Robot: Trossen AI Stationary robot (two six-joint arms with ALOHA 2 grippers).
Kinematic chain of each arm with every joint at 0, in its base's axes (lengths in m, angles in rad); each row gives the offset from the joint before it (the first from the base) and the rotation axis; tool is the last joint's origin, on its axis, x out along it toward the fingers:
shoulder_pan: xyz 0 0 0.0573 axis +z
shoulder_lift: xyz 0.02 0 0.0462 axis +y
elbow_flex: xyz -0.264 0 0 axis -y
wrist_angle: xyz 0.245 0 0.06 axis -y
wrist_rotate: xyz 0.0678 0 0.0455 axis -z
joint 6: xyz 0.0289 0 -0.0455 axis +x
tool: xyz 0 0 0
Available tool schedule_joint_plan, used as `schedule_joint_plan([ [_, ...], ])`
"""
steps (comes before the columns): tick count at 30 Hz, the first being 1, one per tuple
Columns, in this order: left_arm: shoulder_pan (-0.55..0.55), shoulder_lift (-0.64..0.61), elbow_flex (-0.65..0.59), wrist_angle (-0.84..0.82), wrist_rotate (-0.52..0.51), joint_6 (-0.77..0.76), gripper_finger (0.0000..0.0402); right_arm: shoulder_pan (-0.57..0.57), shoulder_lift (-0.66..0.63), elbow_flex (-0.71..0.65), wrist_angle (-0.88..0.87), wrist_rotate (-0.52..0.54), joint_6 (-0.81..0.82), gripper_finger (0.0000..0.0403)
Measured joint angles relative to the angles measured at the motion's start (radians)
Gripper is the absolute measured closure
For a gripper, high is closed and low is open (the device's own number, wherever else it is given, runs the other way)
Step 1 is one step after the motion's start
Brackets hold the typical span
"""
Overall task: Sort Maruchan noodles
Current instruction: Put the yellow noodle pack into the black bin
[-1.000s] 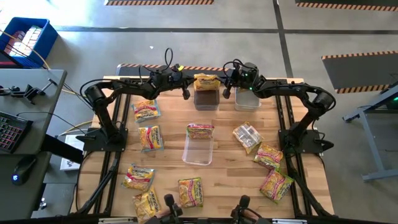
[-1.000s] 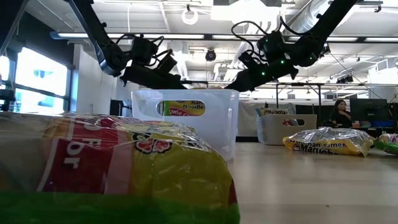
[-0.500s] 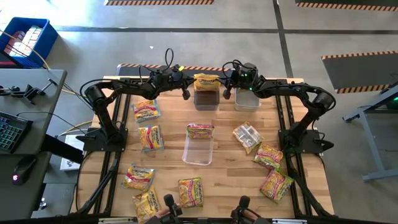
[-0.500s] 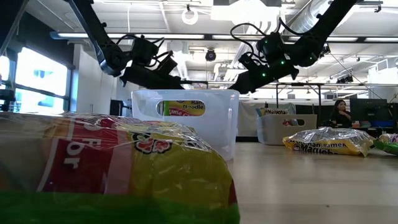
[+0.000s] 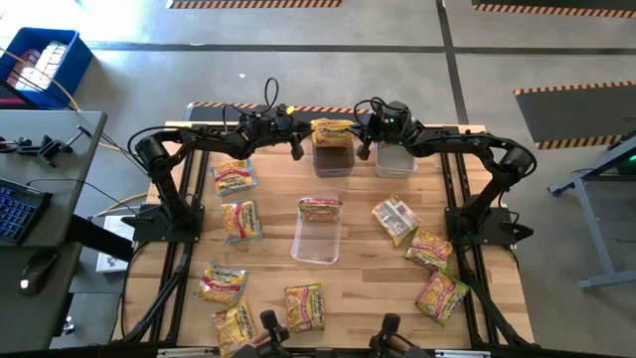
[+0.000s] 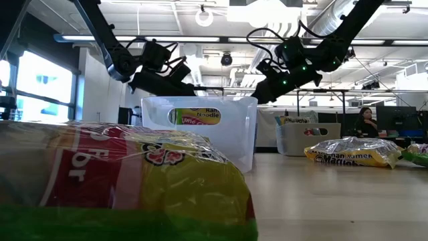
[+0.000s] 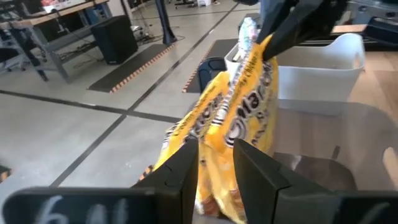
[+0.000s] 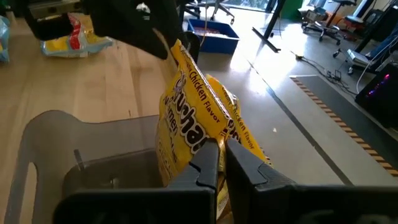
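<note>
Maruchan noodles packet (image 5: pixel 331 130) hangs over the dark bin (image 5: pixel 332 159) at the tabletop's far edge: my right claw (image 8: pixel 219 163) pinches it, left claw (image 7: pixel 214 165) spread (letting go, I judge).

Eleven noodle packets (image 5: pixel 239 221) (one silvery-white), three clear bins (image 5: pixel 316 245)

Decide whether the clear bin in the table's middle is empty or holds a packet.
Nearly empty: the clear bin holds one noodle packet at its far end; bare wood shows through the rest.
</note>
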Motion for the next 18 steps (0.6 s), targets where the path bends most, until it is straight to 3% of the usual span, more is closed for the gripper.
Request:
schedule_joint_plan([
  [18,0.0,0.0,0.0,0.002,-0.023,0.018,0.039,0.001,0.082,0.0,0.016,0.059,-0.017,0.0403],
])
